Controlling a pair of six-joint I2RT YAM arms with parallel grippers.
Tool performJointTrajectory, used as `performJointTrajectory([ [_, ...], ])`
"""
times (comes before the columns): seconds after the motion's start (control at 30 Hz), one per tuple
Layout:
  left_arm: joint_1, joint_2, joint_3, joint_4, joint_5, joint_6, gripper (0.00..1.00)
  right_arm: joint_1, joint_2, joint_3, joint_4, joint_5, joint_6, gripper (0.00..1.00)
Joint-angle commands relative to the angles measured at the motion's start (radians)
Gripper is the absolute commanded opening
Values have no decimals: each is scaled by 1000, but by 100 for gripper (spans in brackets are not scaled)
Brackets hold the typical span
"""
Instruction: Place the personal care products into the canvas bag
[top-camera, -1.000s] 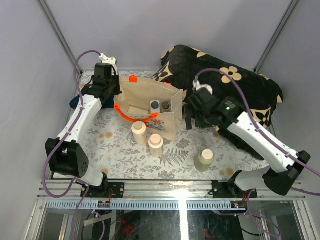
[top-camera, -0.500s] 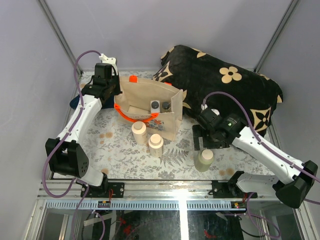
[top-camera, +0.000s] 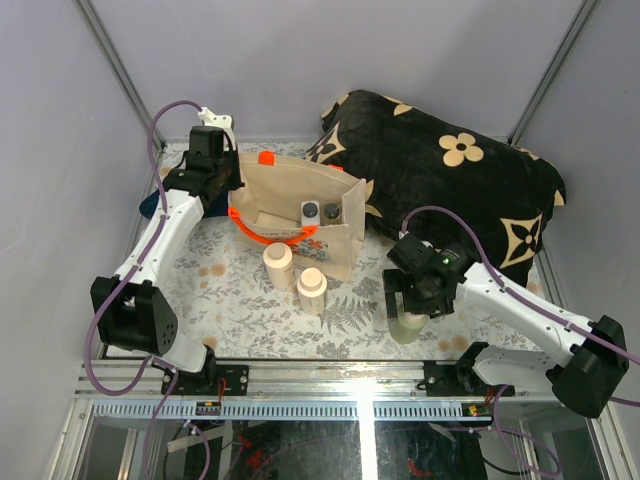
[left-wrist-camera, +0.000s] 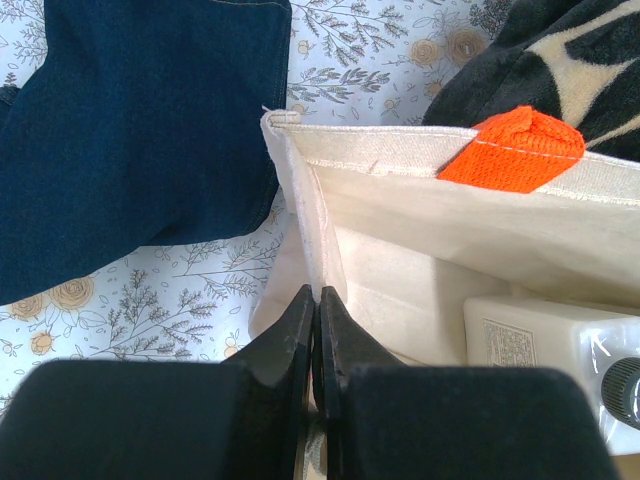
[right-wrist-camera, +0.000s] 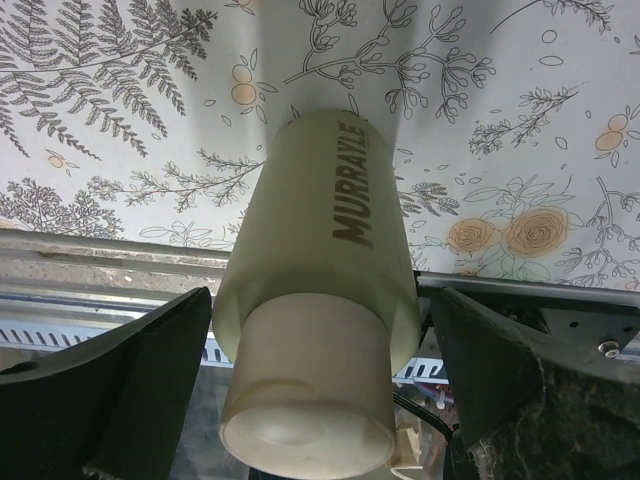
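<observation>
The beige canvas bag (top-camera: 300, 215) with orange handles stands open at the middle back. Two dark-capped bottles (top-camera: 320, 211) stand inside it. My left gripper (top-camera: 228, 178) is shut on the bag's left rim (left-wrist-camera: 305, 235) and holds it. Two cream bottles with tan caps (top-camera: 279, 266) (top-camera: 312, 290) stand on the cloth in front of the bag. The pale greenish-cream cylinder (top-camera: 405, 322) stands near the front edge. My right gripper (top-camera: 410, 302) is open with its fingers on either side of the cylinder (right-wrist-camera: 320, 300), not touching it.
A large black flower-patterned cushion (top-camera: 450, 175) lies at the back right. A dark blue denim cloth (left-wrist-camera: 140, 120) lies left of the bag. The table's metal front rail (top-camera: 330, 375) runs just in front of the cylinder.
My right arm has swung from beside the bag forward and down to the cylinder, and its open fingers now straddle it. The left arm has not moved.
</observation>
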Motion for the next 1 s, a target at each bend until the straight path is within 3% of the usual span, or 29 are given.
performJointTrajectory([
  [0.0,1,12,-6,60,-14,-4,0,-2,1,-12,30,-14,-1,96],
  [0.33,-1,13,-1,60,-16,-6,0,-1,44,-19,53,-24,-28,73],
  [0.37,-1,12,-2,60,-15,-6,0,-1,46,-16,50,-23,-30,69],
  [0.47,-1,12,-2,60,-16,-9,0,0,56,16,17,-1,-34,40],
  [0.7,-1,13,1,63,-16,-12,0,-1,104,210,-72,75,-68,10],
  [0.83,-1,16,3,65,-18,-10,0,-1,146,364,-93,126,-108,1],
  [0.97,-1,14,2,65,-21,-10,0,0,227,573,-151,206,-144,0],
])
